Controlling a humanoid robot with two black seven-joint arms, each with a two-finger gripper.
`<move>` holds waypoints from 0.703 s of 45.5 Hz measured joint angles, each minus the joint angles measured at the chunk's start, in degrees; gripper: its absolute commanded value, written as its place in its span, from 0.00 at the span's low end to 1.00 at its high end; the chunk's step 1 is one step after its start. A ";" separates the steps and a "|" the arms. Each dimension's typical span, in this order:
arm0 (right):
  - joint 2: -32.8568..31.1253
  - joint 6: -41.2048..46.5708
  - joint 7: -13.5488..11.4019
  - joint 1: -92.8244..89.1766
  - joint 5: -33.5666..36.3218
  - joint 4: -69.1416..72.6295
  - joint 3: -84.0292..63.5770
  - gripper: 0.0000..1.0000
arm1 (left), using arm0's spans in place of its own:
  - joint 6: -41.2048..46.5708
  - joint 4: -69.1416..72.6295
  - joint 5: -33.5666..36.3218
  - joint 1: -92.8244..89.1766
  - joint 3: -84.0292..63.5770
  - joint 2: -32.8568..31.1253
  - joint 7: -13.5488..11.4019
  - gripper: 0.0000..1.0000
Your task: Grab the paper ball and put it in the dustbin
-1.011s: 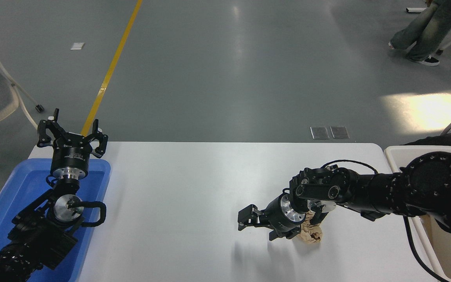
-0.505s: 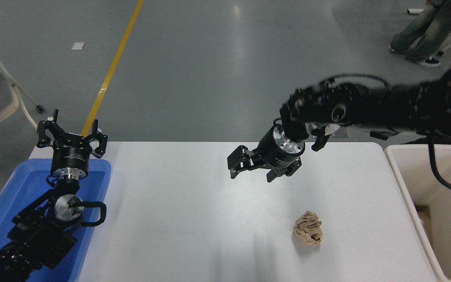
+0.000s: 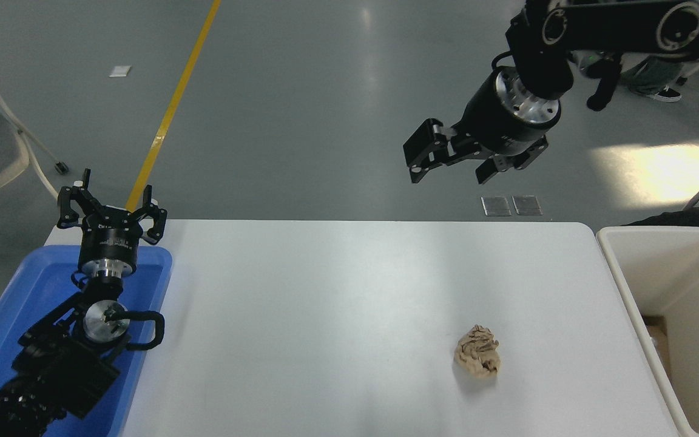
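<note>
Count: 1 paper ball (image 3: 477, 359), 1 dustbin (image 3: 631, 285), 1 blue tray (image 3: 22, 291), 1 desk (image 3: 325, 315), 2 pincers: left pincer (image 3: 110, 209), right pincer (image 3: 455, 167).

Lab or workshop hall; grey floor (image 3: 325, 121) with yellow line (image 3: 170, 109).

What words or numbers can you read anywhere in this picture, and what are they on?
None can be read.
The black left hand parked over the bright-blue plastic tray has small white print on its round body: too small and blurred to read.
The raised black right hand, the wrinkly tan paper ball and the cream-white plastic dustbin show no writing.
</note>
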 measured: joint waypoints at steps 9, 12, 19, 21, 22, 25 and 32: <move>-6.95 0.28 -0.08 4.05 -6.49 7.48 -0.95 1.00 | 0.00 0.01 0.00 -0.01 0.00 0.00 0.00 0.99; -8.27 0.32 -0.07 4.74 -8.23 9.13 -1.55 1.00 | 0.00 0.01 0.00 0.00 0.00 0.00 0.00 0.99; -10.24 0.39 -0.10 5.61 -11.10 11.72 -3.32 1.00 | 0.00 0.01 0.00 0.00 0.00 0.00 -0.01 0.99; -10.51 0.41 -0.14 5.65 -11.64 12.16 -3.69 1.00 | 0.00 0.01 0.01 0.00 0.00 0.00 -0.01 0.99; -10.60 0.41 -0.16 5.65 -12.11 12.42 -3.92 1.00 | 0.00 0.01 0.00 0.00 0.00 0.00 -0.01 0.99; -10.70 0.43 -0.41 5.38 -13.65 12.90 -4.53 1.00 | 0.00 0.01 0.01 0.00 0.00 0.00 -0.02 0.99; -10.00 0.44 -0.98 4.56 -17.43 13.55 -6.23 1.00 | 0.00 0.01 0.00 0.00 0.00 0.00 -0.03 0.99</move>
